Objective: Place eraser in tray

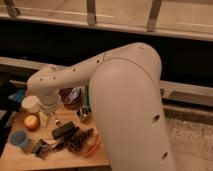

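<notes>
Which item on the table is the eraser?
On the light wooden table, look just below and right of the white arm's tool. The flat, matte black rectangular eraser lies there beside the brown pine cone; nothing nearby is as dark and boxy.

Place: looks like a robot test setup in a big indoor building, not a home.
Worktop [20, 159]: small, wooden, crowded with a mismatched lot: white cup [31, 103], orange fruit [31, 122], pine cone [77, 141], red-brown bowl [72, 95].
Floor [192, 145]: speckled and hard, off to the right.
Behind: dark ledge, metal railing posts [91, 12] up top.
Hand [50, 116]: low over the worktop's left part, just beside the white cup.
</notes>
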Available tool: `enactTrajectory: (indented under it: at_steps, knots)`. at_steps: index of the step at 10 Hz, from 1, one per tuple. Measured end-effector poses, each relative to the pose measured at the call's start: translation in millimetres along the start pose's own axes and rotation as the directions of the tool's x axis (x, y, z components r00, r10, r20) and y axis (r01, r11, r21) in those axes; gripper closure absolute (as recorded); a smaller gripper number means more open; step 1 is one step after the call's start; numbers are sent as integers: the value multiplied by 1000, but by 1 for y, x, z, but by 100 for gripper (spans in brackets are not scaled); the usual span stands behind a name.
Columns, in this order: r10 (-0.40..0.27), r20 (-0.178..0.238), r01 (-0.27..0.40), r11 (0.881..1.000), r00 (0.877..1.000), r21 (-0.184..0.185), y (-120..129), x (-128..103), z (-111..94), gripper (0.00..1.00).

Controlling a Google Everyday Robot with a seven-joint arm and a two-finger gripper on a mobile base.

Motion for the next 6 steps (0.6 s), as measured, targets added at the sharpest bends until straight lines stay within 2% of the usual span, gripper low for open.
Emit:
enactTrajectory:
  at_steps: [2,6]
  knots:
    - [-27,-21,27,1000,999,-16,0,-2,17,27]
    - [-25,-19,25,1000,999,-18,-2,-1,19,27]
